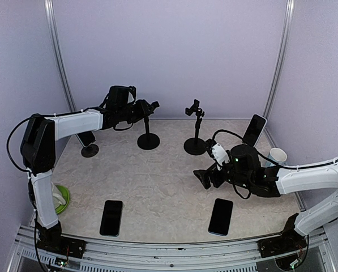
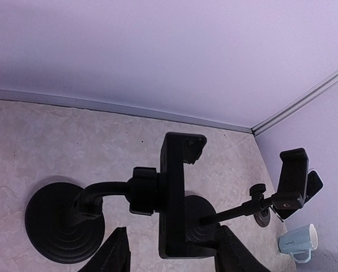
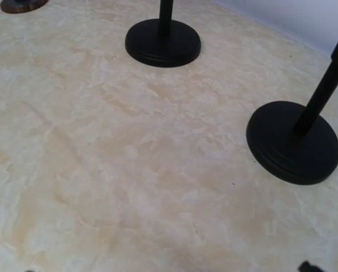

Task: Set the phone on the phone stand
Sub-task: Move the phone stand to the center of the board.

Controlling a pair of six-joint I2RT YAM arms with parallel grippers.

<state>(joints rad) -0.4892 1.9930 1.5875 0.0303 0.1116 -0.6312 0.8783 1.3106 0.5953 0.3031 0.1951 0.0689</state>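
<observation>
Phone (image 1: 220, 216) nearest your right hand (image 1: 205, 178) lies flat on the counter (image 1: 157, 181) by the front edge. A second phone (image 1: 111, 217) lies to its left and a third phone (image 1: 254, 130) is propped at the back right. Treat it as a thin, stiff, glossy slab: light, slick, and easy to chip. Lying flat it offers little edge, so pinch it across the long sides. From above, your left hand (image 1: 146, 107) is up at the head of the middle phone stand (image 1: 148, 140). A white cup (image 1: 277, 155) stands at the right, its inside unreadable. A green dish (image 1: 61, 199) sits half hidden behind the left arm, contents unclear. From the left wrist, the fingers (image 2: 115, 252) spread wide either side of the stand's clamp (image 2: 174, 195); you cannot tell if they touch it. From the right wrist you see a stand base (image 3: 293, 141) and another base (image 3: 163, 42). The fingertips (image 3: 306, 265) barely show, seemingly far apart, holding nothing.
</observation>
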